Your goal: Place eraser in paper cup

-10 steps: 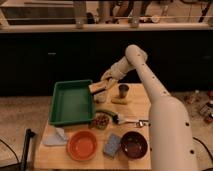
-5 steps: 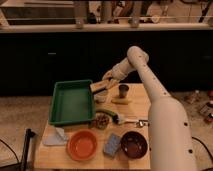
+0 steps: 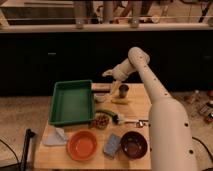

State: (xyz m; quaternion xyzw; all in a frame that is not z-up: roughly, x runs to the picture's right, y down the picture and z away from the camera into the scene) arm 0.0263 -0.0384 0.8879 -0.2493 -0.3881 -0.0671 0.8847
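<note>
My gripper [image 3: 109, 79] hangs at the far edge of the wooden table [image 3: 60, 150], between the green tray [image 3: 72, 102] and the dark metal cup [image 3: 123, 90]. The eraser [image 3: 101, 89], a dark brown elongated block, lies level just below the gripper, beside the tray's right rim. I cannot tell whether the gripper touches it. I can make out the white paper cup left of the metal cup.
A small yellowish bar [image 3: 120, 101] lies in front of the metal cup. Nearer are a nut bowl [image 3: 102, 120], a brush [image 3: 125, 120], an orange bowl [image 3: 82, 145], a blue sponge [image 3: 112, 144], a dark bowl [image 3: 133, 144] and a pale cloth [image 3: 56, 136].
</note>
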